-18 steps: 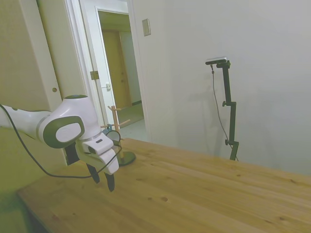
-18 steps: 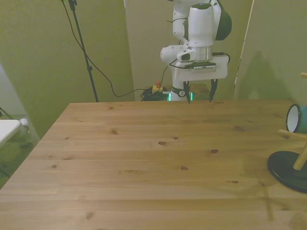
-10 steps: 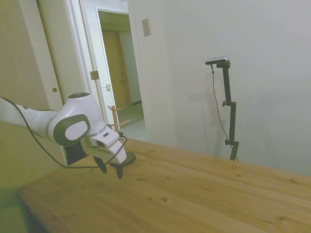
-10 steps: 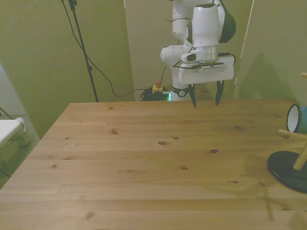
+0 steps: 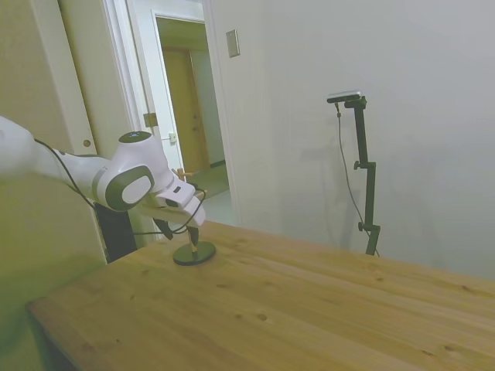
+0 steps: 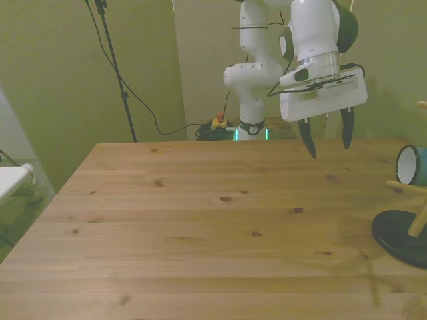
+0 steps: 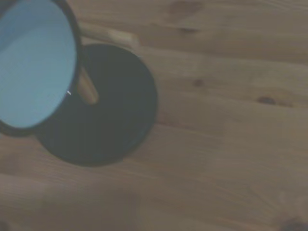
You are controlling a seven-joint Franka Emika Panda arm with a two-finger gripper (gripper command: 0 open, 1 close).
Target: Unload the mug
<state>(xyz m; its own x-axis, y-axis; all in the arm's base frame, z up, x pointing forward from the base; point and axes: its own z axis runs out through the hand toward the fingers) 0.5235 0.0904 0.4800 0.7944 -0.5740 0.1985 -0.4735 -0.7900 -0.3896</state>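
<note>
The mug (image 6: 407, 165) is pale blue-grey with a dark rim. It hangs on its side from a peg of the wooden stand (image 6: 418, 220) at the front view's right edge. My gripper (image 6: 327, 141) hangs open above the table, to the front view's left of the mug and apart from it, with nothing between its fingers. In the side view the gripper (image 5: 178, 231) is just above the stand's dark round base (image 5: 193, 253), and the hand hides the mug. The wrist view shows the mug's round face (image 7: 33, 67) over the base (image 7: 110, 120).
The wooden table (image 6: 200, 227) stretches wide toward the front view's left. The stand's pegs (image 6: 404, 188) stick out sideways near the mug. A white object (image 6: 13, 179) sits off the table at the front view's left edge. Behind the stand is an open doorway (image 5: 186, 116).
The arm has swung toward the front view's right and come closer to the peg stand and mug. The gripper has stayed open. The mug has not moved.
</note>
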